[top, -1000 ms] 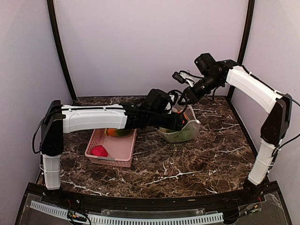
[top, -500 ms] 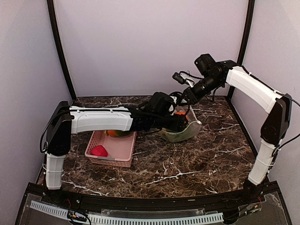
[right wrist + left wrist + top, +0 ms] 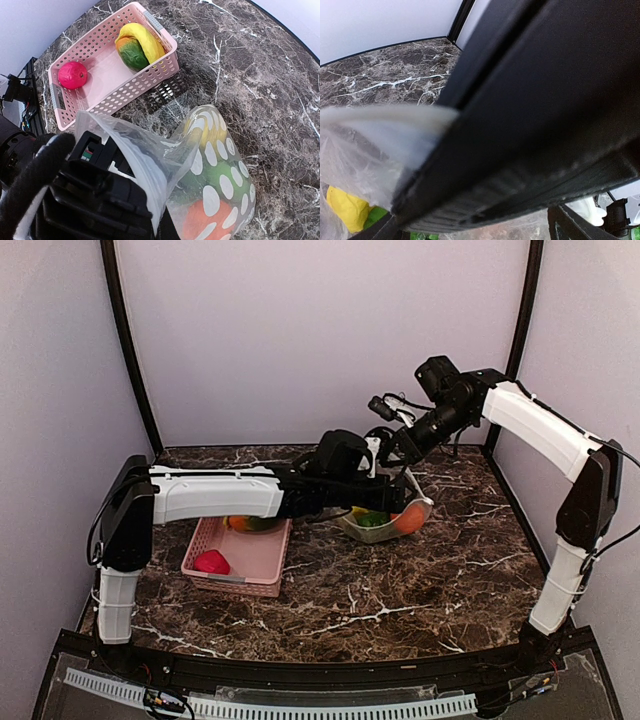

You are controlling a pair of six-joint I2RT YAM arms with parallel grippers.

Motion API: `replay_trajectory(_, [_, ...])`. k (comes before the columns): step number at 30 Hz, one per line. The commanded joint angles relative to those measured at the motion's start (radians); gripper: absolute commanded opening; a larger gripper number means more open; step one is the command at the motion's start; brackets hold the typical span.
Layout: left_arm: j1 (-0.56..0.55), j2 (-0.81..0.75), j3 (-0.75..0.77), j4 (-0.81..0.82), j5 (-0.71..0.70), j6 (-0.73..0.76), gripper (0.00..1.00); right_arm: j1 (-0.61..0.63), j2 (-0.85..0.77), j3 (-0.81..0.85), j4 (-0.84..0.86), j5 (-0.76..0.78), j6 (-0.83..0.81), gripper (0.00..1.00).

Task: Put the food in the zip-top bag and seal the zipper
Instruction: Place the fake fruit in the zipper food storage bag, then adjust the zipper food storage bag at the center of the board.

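Observation:
The zip-top bag (image 3: pixel 385 522) stands at mid-table with its mouth held up and open; its zipper (image 3: pixel 380 114) shows as a pale band along the rim. My right gripper (image 3: pixel 398 452) is shut on that rim (image 3: pixel 162 222). An orange piece (image 3: pixel 200 220), a green piece (image 3: pixel 220 180) and a yellow piece (image 3: pixel 200 130) lie inside the bag. My left gripper (image 3: pixel 385 496) hovers at the bag's mouth, open and holding nothing. In the pink basket (image 3: pixel 165 47) lie a banana (image 3: pixel 145 42), a green-orange piece (image 3: pixel 131 54) and a magenta piece (image 3: pixel 72 75).
The basket (image 3: pixel 262 562) stands left of the bag, partly under my left forearm. A black part close to the lens covers most of the left wrist view. Dark marble table (image 3: pixel 400 590); enclosure walls at the back and sides.
The orange piece was at my left gripper half a second ago and now lies in the bag. The left jaws have widened. The right gripper has held still.

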Motion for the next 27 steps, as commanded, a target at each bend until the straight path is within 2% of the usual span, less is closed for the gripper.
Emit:
replay_trajectory(1, [-0.014, -0.041, -0.003, -0.033, 0.085, 0.004, 0.94, 0.010, -0.041, -0.011, 0.041, -0.002, 0.002, 0.00])
replay_trajectory(5, [-0.042, -0.115, -0.039, -0.042, 0.098, 0.035, 0.93, 0.010, -0.044, -0.020, 0.047, 0.006, -0.002, 0.00])
replay_trajectory(10, [-0.100, -0.197, 0.021, -0.227, 0.067, 0.074, 0.89, 0.010, -0.041, -0.027, 0.052, 0.013, -0.006, 0.00])
replay_trajectory(13, [-0.116, -0.281, 0.001, -0.288, 0.035, 0.070, 0.84, 0.010, -0.045, -0.035, 0.057, 0.018, -0.019, 0.00])
replay_trajectory(15, [-0.121, -0.342, -0.049, -0.311, -0.017, 0.038, 0.80, 0.010, -0.053, -0.048, 0.066, 0.019, -0.027, 0.00])
replay_trajectory(17, [-0.122, -0.401, -0.111, -0.341, -0.143, -0.033, 0.74, 0.010, -0.066, -0.066, 0.078, 0.015, -0.033, 0.00])
replay_trajectory(19, [-0.123, -0.472, -0.254, -0.353, -0.281, -0.220, 0.68, 0.010, -0.082, -0.093, 0.093, 0.007, -0.038, 0.00])
replay_trajectory(21, [-0.123, -0.487, -0.306, -0.363, -0.336, -0.296, 0.66, 0.010, -0.094, -0.114, 0.108, 0.003, -0.042, 0.00])
replay_trajectory(27, [-0.123, -0.450, -0.355, -0.323, -0.345, -0.383, 0.65, 0.010, -0.131, -0.185, 0.160, -0.005, -0.046, 0.00])
